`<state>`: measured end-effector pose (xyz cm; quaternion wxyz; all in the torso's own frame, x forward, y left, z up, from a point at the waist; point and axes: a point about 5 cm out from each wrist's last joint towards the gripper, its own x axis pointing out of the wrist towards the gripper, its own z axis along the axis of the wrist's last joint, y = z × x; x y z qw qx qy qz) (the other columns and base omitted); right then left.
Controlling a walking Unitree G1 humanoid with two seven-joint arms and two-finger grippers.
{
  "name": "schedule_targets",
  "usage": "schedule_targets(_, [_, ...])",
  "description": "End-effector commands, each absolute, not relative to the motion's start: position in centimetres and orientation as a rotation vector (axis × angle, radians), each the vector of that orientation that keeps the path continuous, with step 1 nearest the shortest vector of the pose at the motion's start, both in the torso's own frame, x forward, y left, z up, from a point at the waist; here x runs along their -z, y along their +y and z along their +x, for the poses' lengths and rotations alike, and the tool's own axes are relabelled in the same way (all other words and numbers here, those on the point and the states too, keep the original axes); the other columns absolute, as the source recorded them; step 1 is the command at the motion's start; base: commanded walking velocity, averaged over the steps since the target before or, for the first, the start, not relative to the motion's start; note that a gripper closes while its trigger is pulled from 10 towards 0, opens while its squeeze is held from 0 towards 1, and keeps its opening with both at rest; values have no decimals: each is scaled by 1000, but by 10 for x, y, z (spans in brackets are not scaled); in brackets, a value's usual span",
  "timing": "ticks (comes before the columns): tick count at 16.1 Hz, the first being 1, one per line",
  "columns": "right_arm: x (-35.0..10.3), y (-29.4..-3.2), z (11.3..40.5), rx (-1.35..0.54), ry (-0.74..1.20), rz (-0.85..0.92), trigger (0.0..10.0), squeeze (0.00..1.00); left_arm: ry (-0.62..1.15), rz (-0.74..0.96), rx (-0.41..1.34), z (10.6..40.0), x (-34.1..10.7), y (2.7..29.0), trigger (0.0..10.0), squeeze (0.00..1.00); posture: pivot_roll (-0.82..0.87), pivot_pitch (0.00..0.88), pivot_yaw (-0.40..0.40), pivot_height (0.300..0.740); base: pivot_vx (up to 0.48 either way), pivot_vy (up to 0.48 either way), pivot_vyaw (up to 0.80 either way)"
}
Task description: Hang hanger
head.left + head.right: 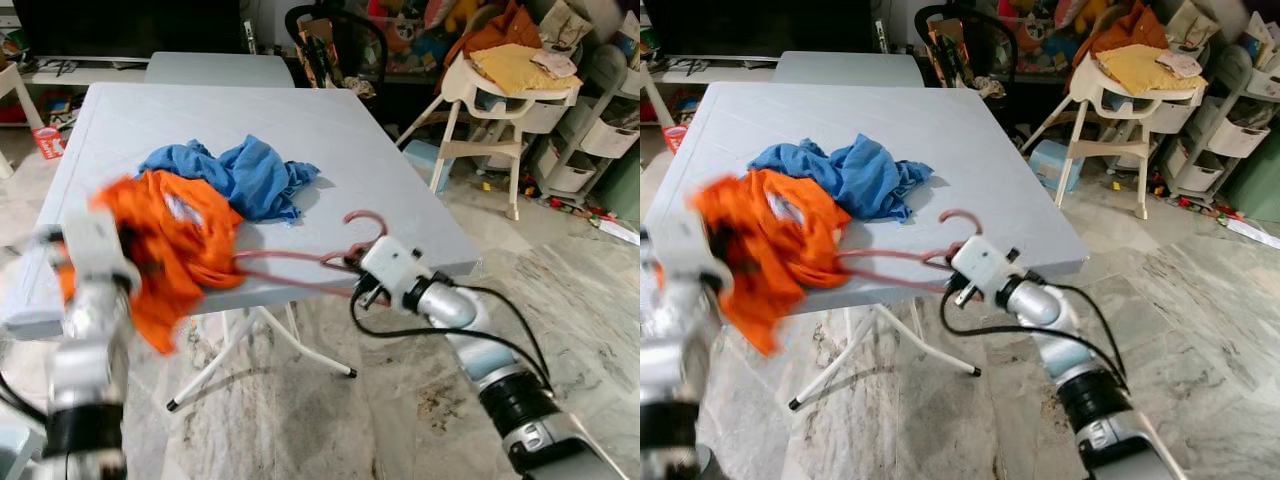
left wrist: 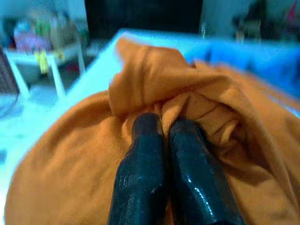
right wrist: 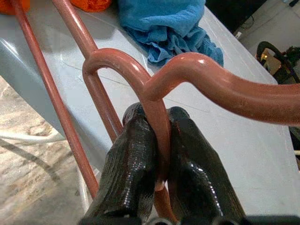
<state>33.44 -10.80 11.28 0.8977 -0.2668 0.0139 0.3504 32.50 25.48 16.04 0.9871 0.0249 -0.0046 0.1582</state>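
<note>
A pale grey table takes up the middle of the room, and everything here sits on it or hangs off its near edge. Beyond its far right corner stands a white high chair with yellow and orange cloth piled on its seat.

On the table, toward its near left side, lies a crumpled blue cloth. Just nearer than that, touching it, an orange shirt is spread over the table's near edge and droops below it. The left gripper is at that near left corner of the table, its two black fingers pressed tight together on a bunched fold of the shirt.

The hanger is a dull red, thin-barred frame with a curved hook. It lies along the table's near edge, its far end tucked into the shirt and its hook end pointing toward the near right corner. The bars are smooth and glossy, bending into a rounded shoulder just below the hook. The right gripper is at that end, off the table's near edge, fingers clamped on the hanger's neck where the hook rises.
</note>
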Motion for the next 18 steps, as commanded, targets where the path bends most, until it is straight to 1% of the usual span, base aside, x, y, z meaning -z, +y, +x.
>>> schedule_targets(1, [-91,-112,326,-739,144,-586,10000,0,-66,48,-332,333,-173,257,0,0,26,30,-71,740,0,0,0])
schedule_targets(2, [-88,-107,321,-740,142,-575,10000,0,-142,58,-331,349,-196,261,0,0,16,32,-65,740,0,0,0])
schedule_targets(3, [-87,-105,320,-740,141,-572,10000,0,-160,70,-327,354,-202,263,0,0,13,32,-63,740,0,0,0])
schedule_targets(4, [-87,-102,317,-738,132,-561,10000,0,-207,103,-335,365,-219,270,0,0,5,34,-57,740,0,0,0])
schedule_targets(5, [-87,-101,316,-733,125,-557,10000,0,-277,153,-359,369,-235,277,0,0,-1,35,-52,740,0,0,0])
schedule_targets(7, [-88,-101,314,-715,117,-549,10000,0,-427,356,-407,368,-260,283,0,0,-13,37,-47,740,0,0,0])
schedule_targets(8, [-88,-100,313,-713,116,-548,10000,0,-395,348,-442,371,-257,289,0,0,-17,39,-44,740,0,0,0])
schedule_targets(9, [-88,-100,311,-711,119,-547,10000,0,-320,343,-458,373,-241,293,0,0,-20,40,-46,740,0,0,0])
schedule_targets(10, [-88,-100,310,-711,120,-547,10000,0,-287,355,-458,373,-232,294,0,0,-22,39,-48,740,0,0,0])
schedule_targets(11, [-88,-99,309,-713,121,-548,10000,0,-214,371,-437,373,-213,293,0,0,-22,40,-51,740,0,0,0])
schedule_targets(12, [-88,-99,309,-718,121,-549,10000,0,-110,368,-418,369,-185,293,0,0,-23,39,-53,740,0,0,0])
schedule_targets(13, [-89,-98,309,-718,121,-551,10000,0,-20,372,-388,364,-162,291,10000,0,-23,40,-59,740,0,0,0])
schedule_targets(14, [-90,-99,310,-718,121,-552,10000,0,75,378,-346,359,-140,288,10000,0,-22,39,-64,740,0,0,0])
schedule_targets(15, [-91,-98,310,-720,119,-554,10000,0,157,356,-321,353,-122,287,10000,1000,-19,39,-68,740,0,0,0])
schedule_targets(16, [-91,-98,311,-724,117,-558,10000,0,240,373,-290,345,-105,288,10000,1000,-16,38,-74,740,0,0,0])
schedule_targets(18, [-93,-97,312,-729,114,-563,10000,0,268,403,-295,337,-98,296,10000,1000,-11,36,-80,740,0,0,0])
